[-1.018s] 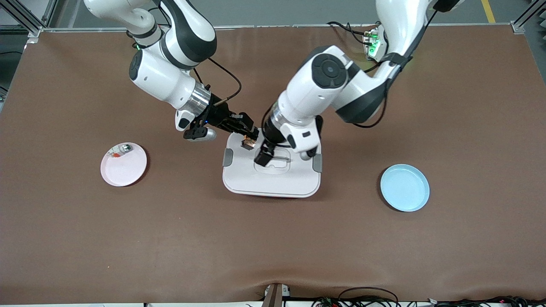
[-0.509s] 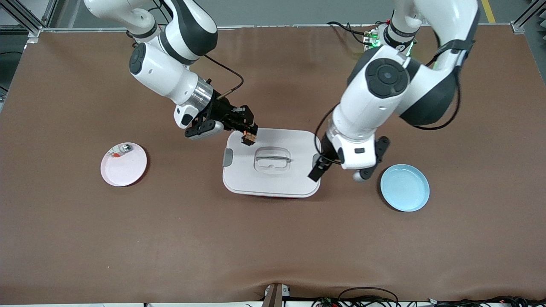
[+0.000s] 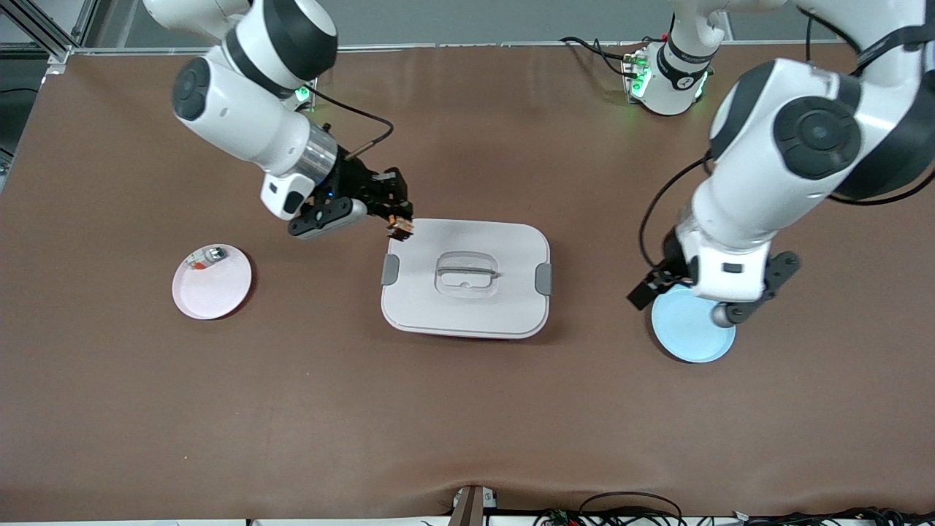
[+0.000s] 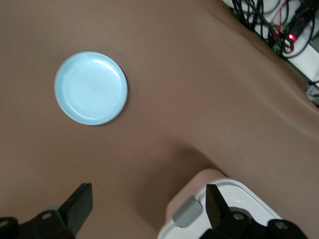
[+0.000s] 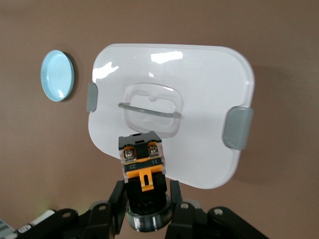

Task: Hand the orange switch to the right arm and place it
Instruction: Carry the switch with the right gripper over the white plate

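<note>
Right gripper (image 3: 394, 219) clamps the orange switch (image 3: 399, 225), up in the air over the corner of the white lidded box (image 3: 467, 307) toward the right arm's end. Left gripper (image 3: 661, 288), fingers spread wide and empty, hangs over the blue plate (image 3: 690, 332) beside that box.

White arms (image 3: 241, 120), black joint bands

My right arm, the white jointed one with black joint bands, reaches in from its base with the silver wrist ring angled down, and its black two-finger right gripper (image 3: 398, 221) is clamped on the small black block with an orange-tan middle (image 5: 142, 162), held up in the air. My left arm, the identical white twin, is bent at the elbow with its wrist pointing downward. Its black two-finger left gripper (image 4: 147, 206) hangs with the fingers (image 4: 79, 204) spread wide and nothing between them.
</note>
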